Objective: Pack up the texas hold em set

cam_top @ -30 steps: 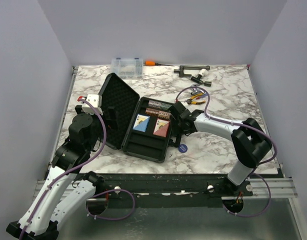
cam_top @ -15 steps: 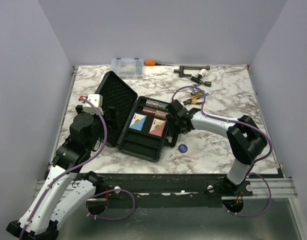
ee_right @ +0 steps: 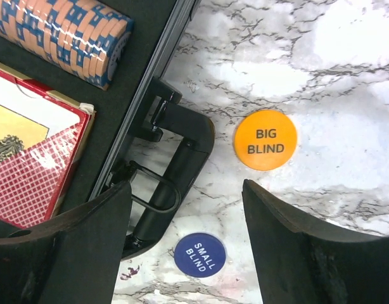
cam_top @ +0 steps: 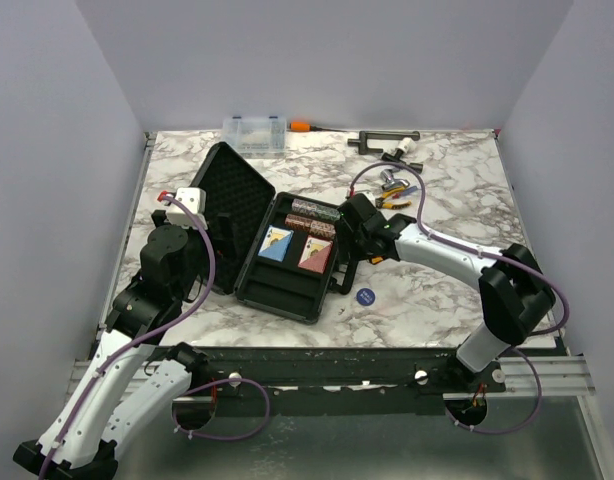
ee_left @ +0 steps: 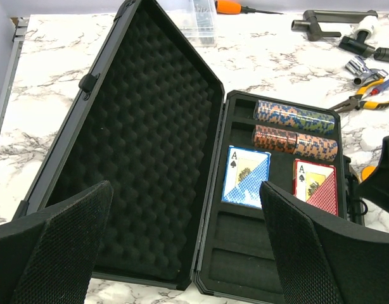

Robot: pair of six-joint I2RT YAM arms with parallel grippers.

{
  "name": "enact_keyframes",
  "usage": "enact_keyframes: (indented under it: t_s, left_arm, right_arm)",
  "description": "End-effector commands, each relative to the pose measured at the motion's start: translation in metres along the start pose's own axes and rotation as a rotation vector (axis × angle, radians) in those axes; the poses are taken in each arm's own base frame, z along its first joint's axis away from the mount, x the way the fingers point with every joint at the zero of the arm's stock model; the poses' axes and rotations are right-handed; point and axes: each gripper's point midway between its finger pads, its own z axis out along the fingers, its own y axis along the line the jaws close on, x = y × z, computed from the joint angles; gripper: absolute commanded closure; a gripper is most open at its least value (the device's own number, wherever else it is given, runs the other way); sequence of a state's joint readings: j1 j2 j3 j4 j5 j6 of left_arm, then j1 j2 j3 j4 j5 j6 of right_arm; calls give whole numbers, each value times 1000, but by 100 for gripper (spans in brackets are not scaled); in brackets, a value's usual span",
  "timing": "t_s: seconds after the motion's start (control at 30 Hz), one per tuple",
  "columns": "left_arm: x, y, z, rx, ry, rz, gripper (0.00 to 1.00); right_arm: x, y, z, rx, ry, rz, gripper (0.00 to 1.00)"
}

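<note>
The black foam-lined case (cam_top: 233,200) lies open, with its lid to the left and its tray (cam_top: 287,290) to the right. The tray holds a blue deck (cam_top: 278,243), a red deck (cam_top: 314,254) and four chip rolls (cam_top: 313,218). My right gripper (ee_right: 187,187) is open and empty above the case handle (ee_right: 175,171). The orange BIG BLIND disc (ee_right: 265,140) and the blue SMALL BLIND disc (ee_right: 200,254) lie on the table beside it. My left gripper (ee_left: 186,190) is open and empty above the case hinge.
A small clear organiser box (cam_top: 254,132), an orange-handled screwdriver (cam_top: 302,126) and a black clamp tool (cam_top: 383,140) lie along the back edge. Yellow-handled pliers (cam_top: 393,201) and sockets lie behind my right gripper. Grey walls close in the table.
My right gripper went left against the case's handle side, and the case slid a little left. The gripper then rose a little. The left arm has not moved.
</note>
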State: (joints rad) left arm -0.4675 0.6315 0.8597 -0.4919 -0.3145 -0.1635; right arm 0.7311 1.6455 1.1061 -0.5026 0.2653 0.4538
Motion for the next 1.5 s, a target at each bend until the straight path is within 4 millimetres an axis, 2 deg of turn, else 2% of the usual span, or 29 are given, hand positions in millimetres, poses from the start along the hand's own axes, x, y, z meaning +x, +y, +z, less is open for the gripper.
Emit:
enact_keyframes:
  t_s: [0.0, 0.37, 0.47, 0.63, 0.77, 0.87, 0.9, 0.93, 0.97, 1.1, 1.2, 1.37, 1.47]
  left_arm:
    - [-1, 1, -1, -1, -1, -3, 3]
    - [0, 1, -1, -2, 1, -2, 3]
    - [1, -7, 0, 41, 9, 0, 3]
    - [17, -52, 5, 280, 107, 21, 3]
    - [30, -85, 10, 436, 215, 10, 7]
    - [32, -101, 14, 472, 265, -21, 7]
    - [32, -107, 16, 479, 284, -35, 7]
    - [36, -113, 22, 484, 317, -47, 8]
    - [37, -121, 25, 488, 341, -58, 8]
    - [52, -161, 43, 487, 418, 6, 10]
    - [53, -196, 55, 522, 442, 71, 14]
    - [70, -242, 75, 572, 503, 146, 17]
    - [82, -265, 86, 588, 534, 178, 17]
  right_arm:
    - [1, -20, -3, 71, -15, 0, 26]
    - [7, -51, 23, 123, 30, 80, 26]
    - [4, -55, 26, 132, 33, 105, 26]
    - [-13, -70, 21, 174, -17, 191, 24]
    - [-38, -99, 12, 247, -71, 299, 21]
    - [-58, -125, -1, 288, -120, 404, 17]
    - [-66, -133, -6, 291, -143, 440, 13]
    - [-74, -141, -13, 299, -175, 478, 1]
    - [-82, -150, -20, 309, -211, 510, 0]
    - [-117, -172, -46, 326, -334, 590, 0]
    - [-140, -189, -60, 347, -367, 624, 0]
    - [-164, -230, -86, 324, -414, 733, 0]
    - [-171, -252, -103, 310, -459, 758, 0]
